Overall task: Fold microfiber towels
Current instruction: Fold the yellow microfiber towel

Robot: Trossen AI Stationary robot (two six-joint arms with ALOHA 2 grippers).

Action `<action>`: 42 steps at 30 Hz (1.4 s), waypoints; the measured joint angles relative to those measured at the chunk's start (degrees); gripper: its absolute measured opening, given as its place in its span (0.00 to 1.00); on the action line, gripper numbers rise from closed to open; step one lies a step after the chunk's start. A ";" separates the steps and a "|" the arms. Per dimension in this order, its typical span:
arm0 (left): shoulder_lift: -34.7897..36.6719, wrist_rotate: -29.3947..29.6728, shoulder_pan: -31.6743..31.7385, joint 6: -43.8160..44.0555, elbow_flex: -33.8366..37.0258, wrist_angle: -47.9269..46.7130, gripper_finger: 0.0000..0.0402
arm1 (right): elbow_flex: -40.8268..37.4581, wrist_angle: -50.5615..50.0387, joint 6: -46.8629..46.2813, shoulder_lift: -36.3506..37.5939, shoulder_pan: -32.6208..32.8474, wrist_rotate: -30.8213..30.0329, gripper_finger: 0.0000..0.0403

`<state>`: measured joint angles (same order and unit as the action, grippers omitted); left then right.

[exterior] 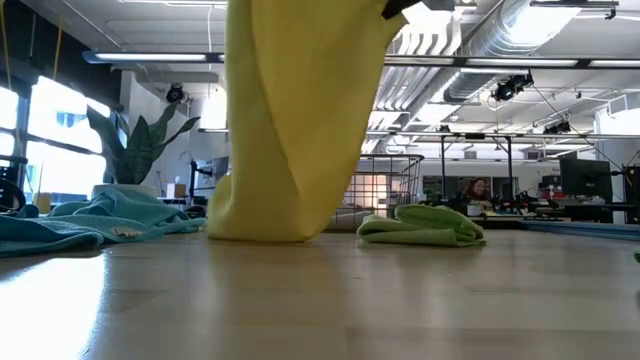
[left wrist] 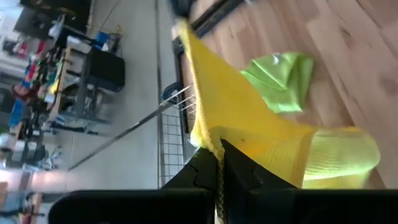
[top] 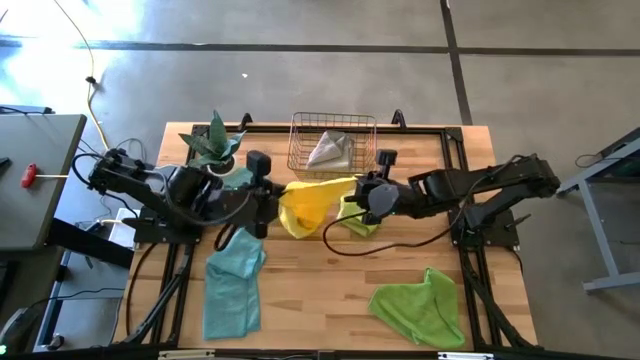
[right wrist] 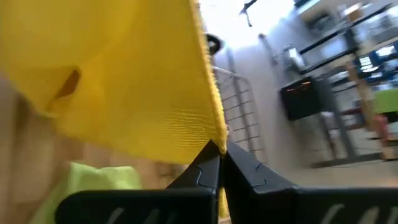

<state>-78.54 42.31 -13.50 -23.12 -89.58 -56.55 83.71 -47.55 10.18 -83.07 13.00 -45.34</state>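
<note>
High view: yellow towel [top: 305, 205] strung between left end effector [top: 268, 200] and right end effector [top: 362, 192], long axis across the worktop [top: 330, 275]. Low view: hangs down, hem touching the wood. Wrist views: each pinched tight on a top edge.

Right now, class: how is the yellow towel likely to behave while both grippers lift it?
Probably floppy: the yellow towel sags between the left gripper and right gripper. Likely light: pinched edges carry it. It may drag, since in the low view its bottom fold seems to touch the table.
</note>
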 joint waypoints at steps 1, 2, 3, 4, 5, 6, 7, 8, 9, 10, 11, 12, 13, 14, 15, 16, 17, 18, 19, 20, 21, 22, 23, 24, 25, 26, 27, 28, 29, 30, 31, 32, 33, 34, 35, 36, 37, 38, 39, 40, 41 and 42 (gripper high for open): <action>0.00 0.02 -0.35 -0.43 0.00 -0.75 0.00 | 0.68 0.12 0.63 0.01 0.39 -1.80 0.00; 0.00 0.23 -0.59 -1.03 0.00 -1.04 0.00 | 1.38 0.46 1.55 0.05 0.76 -3.34 0.00; 0.00 0.64 -0.66 -1.73 0.00 -0.78 0.00 | 2.01 0.56 2.71 0.09 1.12 -4.54 0.00; 0.00 1.35 -0.67 -2.72 0.00 -0.55 0.00 | 2.62 0.73 4.02 0.11 1.39 -5.32 0.00; 0.00 2.64 -0.67 -3.78 0.00 -0.30 0.00 | 3.12 1.29 5.27 0.11 1.61 -5.71 0.00; 0.00 4.53 -0.67 -4.91 0.00 -0.06 0.00 | 3.74 1.74 6.45 0.07 1.74 -6.10 0.00; 0.00 6.59 -0.67 -6.10 0.00 -0.06 0.00 | 4.28 2.23 7.44 0.07 1.79 -6.92 0.00; 0.00 8.81 -0.42 -7.45 0.00 -0.09 0.00 | 4.74 2.88 8.38 0.09 1.79 -7.44 0.00; 0.00 10.45 0.04 -8.74 0.00 -0.07 0.00 | 4.97 3.42 9.40 0.11 1.58 -7.89 0.00; 0.00 11.38 0.73 -10.00 0.00 -0.08 0.00 | 5.03 3.87 10.60 0.13 1.02 -8.47 0.00; 0.00 11.64 1.64 -11.26 0.00 -0.07 0.00 | 5.04 4.64 11.72 0.11 0.35 -9.10 0.00; 0.00 11.67 2.70 -12.52 0.00 -0.09 0.00 | 5.04 5.31 13.21 0.09 -0.52 -9.65 0.00; 0.00 11.68 3.76 -13.63 0.00 -0.06 0.00 | 5.04 6.07 14.93 0.09 -1.48 -10.04 0.00; 0.00 12.00 4.91 -14.72 0.00 0.02 0.00 | 5.04 7.23 16.60 0.09 -2.50 -10.19 0.00; 0.00 12.72 5.97 -15.77 0.01 0.39 0.00 | 5.04 8.62 18.65 0.09 -3.57 -10.26 0.00; 0.00 13.84 6.89 -16.68 0.00 1.05 0.00 | 5.04 10.19 20.68 0.09 -4.53 -10.71 0.00; 0.00 15.22 7.69 -17.43 0.00 1.73 0.00 | 5.04 12.16 22.61 0.07 -5.36 -11.81 0.00; 0.00 16.95 8.31 -18.23 0.00 2.50 0.00 | 5.04 14.30 24.71 0.07 -6.06 -12.97 0.00; 0.00 18.77 8.67 -18.79 0.01 3.43 0.00 | 5.06 15.89 26.45 0.07 -6.58 -14.03 0.00; 0.00 20.10 8.75 -19.06 0.00 4.22 0.00 | 5.06 16.84 27.62 0.07 -6.89 -14.71 0.00; 0.02 20.98 8.68 -19.06 0.02 4.55 0.00 | 5.06 17.08 28.18 0.07 -7.04 -14.71 0.00; 0.02 21.20 8.42 -18.45 0.00 4.51 0.00 | 5.06 16.79 28.16 0.07 -6.90 -14.35 0.00; 0.02 20.78 7.98 -17.13 0.01 4.41 0.00 | 5.06 15.95 27.39 0.07 -6.35 -13.87 0.00; 0.02 19.56 7.39 -15.36 0.02 3.94 0.00 | 5.06 14.69 25.90 0.07 -5.71 -12.97 0.00; 0.02 17.64 6.62 -13.18 0.02 3.12 0.00 | 5.06 13.20 23.76 0.07 -4.88 -11.97 0.00; 0.02 15.21 5.56 -10.16 0.00 2.25 0.00 | 5.06 11.24 20.61 0.07 -3.97 -10.66 0.00; 0.02 12.21 4.38 -6.36 0.00 1.12 0.00 | 5.06 8.91 16.61 0.07 -2.90 -8.92 0.00; 0.02 8.69 3.17 -1.82 0.02 -0.24 0.00 | 5.06 6.41 11.95 0.07 -1.82 -6.71 0.00; 0.02 4.93 1.85 2.92 0.01 -1.60 0.00 | 5.06 3.90 7.09 0.07 -0.69 -3.96 0.00; -0.15 1.10 0.52 7.84 0.01 -2.87 0.00 | 5.07 1.34 2.11 -0.08 0.45 -0.58 0.00; -0.48 -2.53 -0.95 13.07 0.00 -3.91 0.00 | 5.09 -0.92 -2.74 -0.44 1.62 3.04 0.00; -0.82 -5.67 -2.51 17.88 0.01 -4.77 0.00 | 5.11 -2.98 -7.18 -0.99 2.88 6.71 0.00; -1.23 -8.12 -4.12 22.15 0.27 -5.46 0.00 | 5.11 -4.81 -11.21 -1.91 4.11 10.35 0.00; -1.73 -9.57 -5.84 25.67 0.88 -5.10 0.00 | 5.11 -5.99 -14.47 -2.96 5.23 13.38 0.00; -2.25 -10.41 -7.57 28.07 1.74 -4.05 0.00 | 5.11 -6.82 -17.24 -4.41 6.63 15.92 0.00; -2.76 -11.11 -9.22 29.86 2.93 -3.32 0.00 | 5.11 -7.36 -19.64 -6.06 8.00 17.74 0.00; -3.59 -11.77 -10.84 31.73 4.23 -2.96 0.00 | 5.11 -7.57 -21.43 -7.89 9.33 19.06 0.00; -4.81 -12.40 -12.20 33.79 5.50 -1.80 0.00 | 5.11 -7.49 -22.83 -10.10 10.72 20.26 0.00; -6.21 -12.94 -13.48 35.87 6.81 -0.26 0.00 | 5.10 -7.38 -23.96 -12.15 12.14 21.23 0.00; -7.52 -13.57 -14.75 37.99 8.16 0.59 0.00 | 5.05 -7.26 -24.98 -14.28 13.47 21.82 0.00; -8.87 -14.11 -16.04 39.94 9.28 0.95 0.00 | 5.04 -6.54 -25.84 -16.41 14.65 22.04 0.00; -10.31 -14.47 -17.24 41.59 10.03 1.77 0.00 | 5.04 -5.88 -26.81 -18.16 15.72 22.26 0.00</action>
<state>-88.85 27.84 -30.75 18.47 -79.55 -54.79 88.75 -53.43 -16.64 -101.23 28.72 -23.08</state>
